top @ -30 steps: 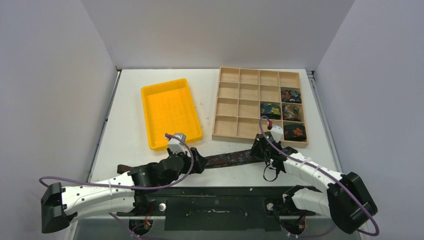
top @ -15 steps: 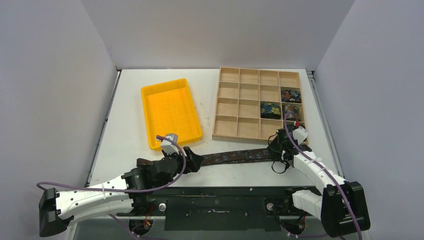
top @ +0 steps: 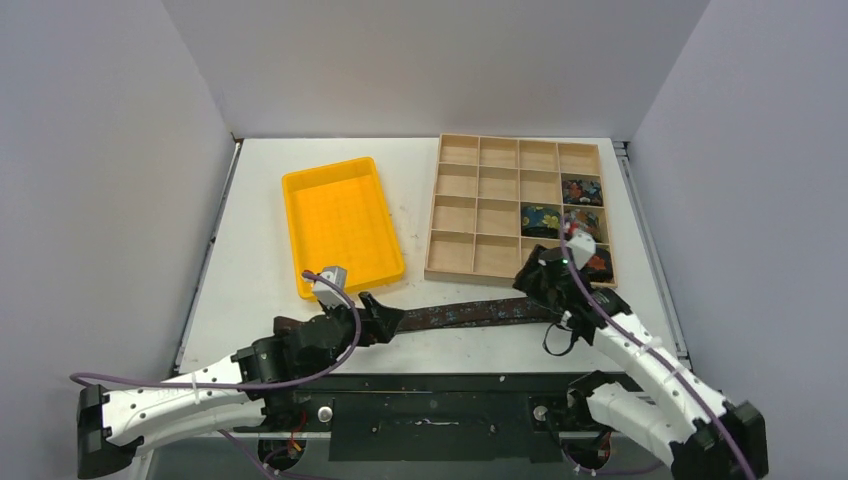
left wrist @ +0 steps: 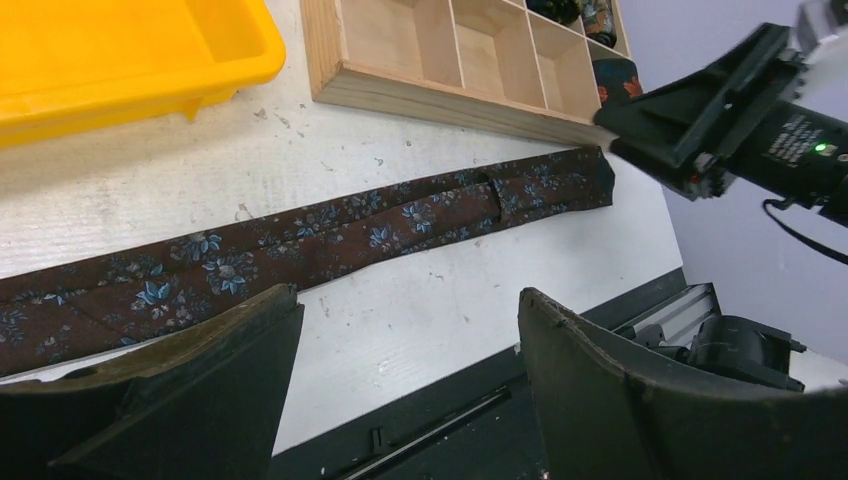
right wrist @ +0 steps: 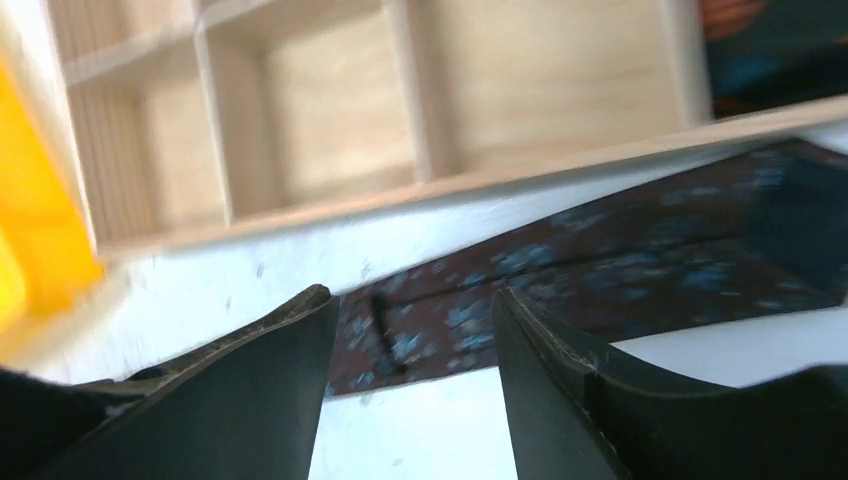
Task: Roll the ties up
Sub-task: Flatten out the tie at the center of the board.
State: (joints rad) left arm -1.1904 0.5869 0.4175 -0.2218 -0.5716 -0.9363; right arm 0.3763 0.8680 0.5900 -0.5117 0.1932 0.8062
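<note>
White table (top: 250,260) bears one unrolled tie (left wrist: 330,225), flat, just before the wooden tray (top: 470,279). We judge it light, limp, slippery; we would pinch one end. Left gripper (left wrist: 407,300) and right gripper (right wrist: 410,300) gape, holding nothing.

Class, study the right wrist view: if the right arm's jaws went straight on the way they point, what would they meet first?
Most likely the unrolled tie, lying flat on the table, framed between the open right jaws; the wooden tray sits just beyond. Depth is unclear.

Left gripper (left wrist: 410,300) spread, right gripper (right wrist: 410,298) spread
</note>
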